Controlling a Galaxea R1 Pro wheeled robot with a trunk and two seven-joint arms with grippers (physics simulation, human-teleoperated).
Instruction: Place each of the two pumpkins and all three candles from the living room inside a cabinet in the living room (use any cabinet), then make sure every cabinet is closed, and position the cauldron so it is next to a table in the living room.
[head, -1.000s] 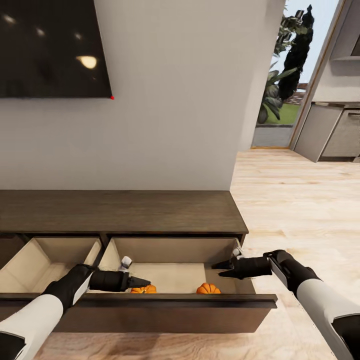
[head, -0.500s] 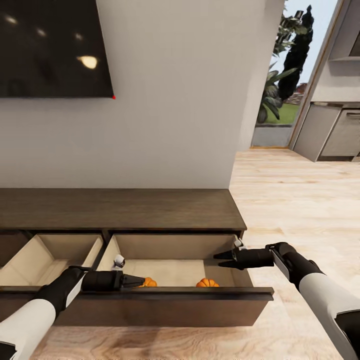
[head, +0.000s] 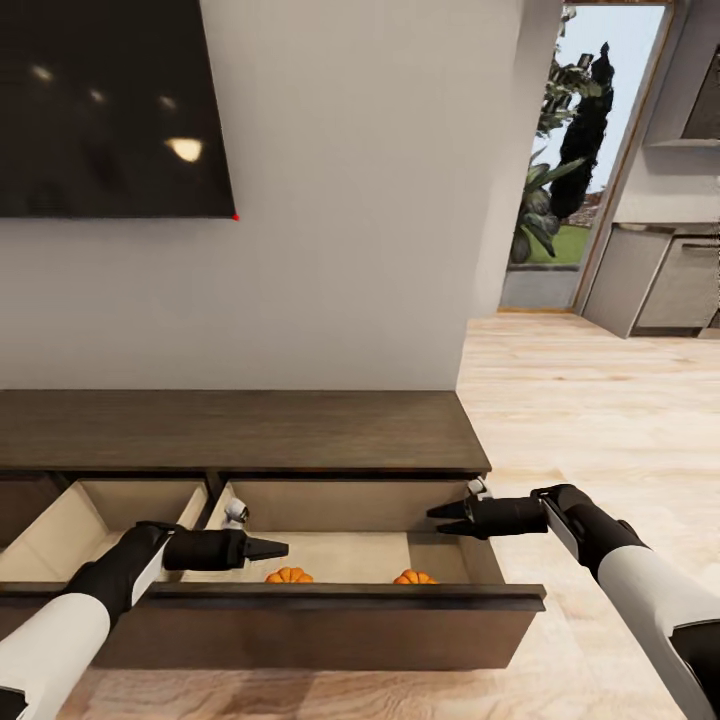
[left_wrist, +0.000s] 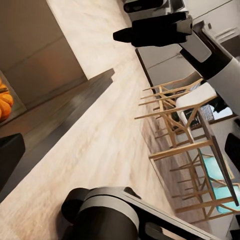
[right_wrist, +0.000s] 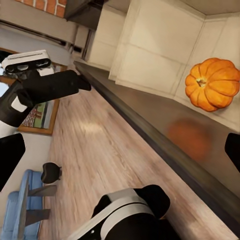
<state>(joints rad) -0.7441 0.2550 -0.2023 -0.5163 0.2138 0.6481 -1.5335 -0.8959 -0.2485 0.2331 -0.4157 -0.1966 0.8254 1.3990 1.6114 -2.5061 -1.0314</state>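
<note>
Nearest, the pulled-out drawer of the long, low, dark-brown wooden cabinet (head: 240, 430) holds two small, round, ribbed orange pumpkins (head: 289, 575) (head: 414, 577) on its pale floor. Over it hover the black left gripper (head: 270, 548) and black right gripper (head: 445, 518), each with fingers narrow and holding nothing. A second drawer stands open alongside. Seemingly the pumpkins are stowed; candles, drawer closing and cauldron look outstanding. Beyond hangs a black wall screen (head: 105, 110).

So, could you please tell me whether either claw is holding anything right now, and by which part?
Nothing is held. The left claw and right claw hang empty over the open drawer, and both pumpkins lie loose on its floor.
</note>
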